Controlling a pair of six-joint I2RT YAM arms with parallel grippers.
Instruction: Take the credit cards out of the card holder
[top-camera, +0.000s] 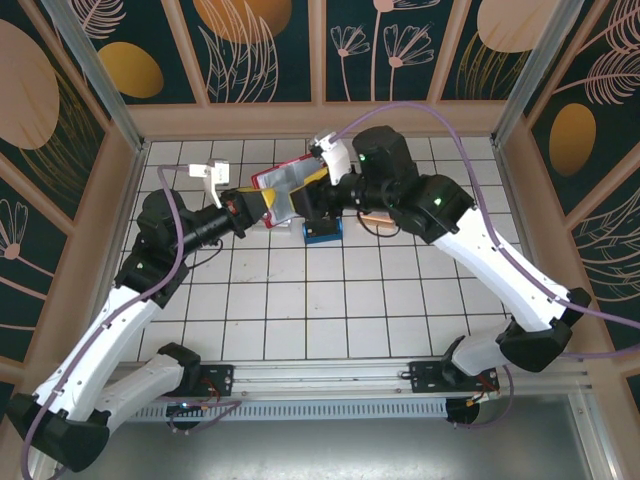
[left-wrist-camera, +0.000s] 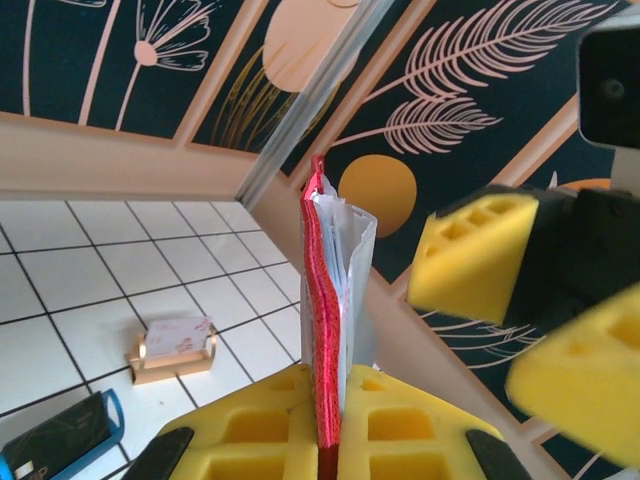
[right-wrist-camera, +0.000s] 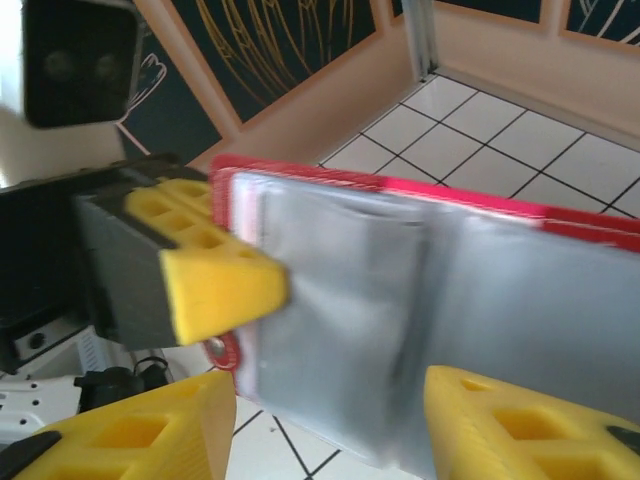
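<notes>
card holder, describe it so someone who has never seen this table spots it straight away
Near the middle of the far wall of the tiled table, the left claw holds the card holder up off the tiles. It is a small red folding wallet with greyish see-through pockets, unlike the blue block lying on the tiles nearby.

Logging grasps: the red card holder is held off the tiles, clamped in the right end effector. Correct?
No: the left end effector clamps the card holder, as the left wrist view shows. It is indeed held off the tiles.
</notes>
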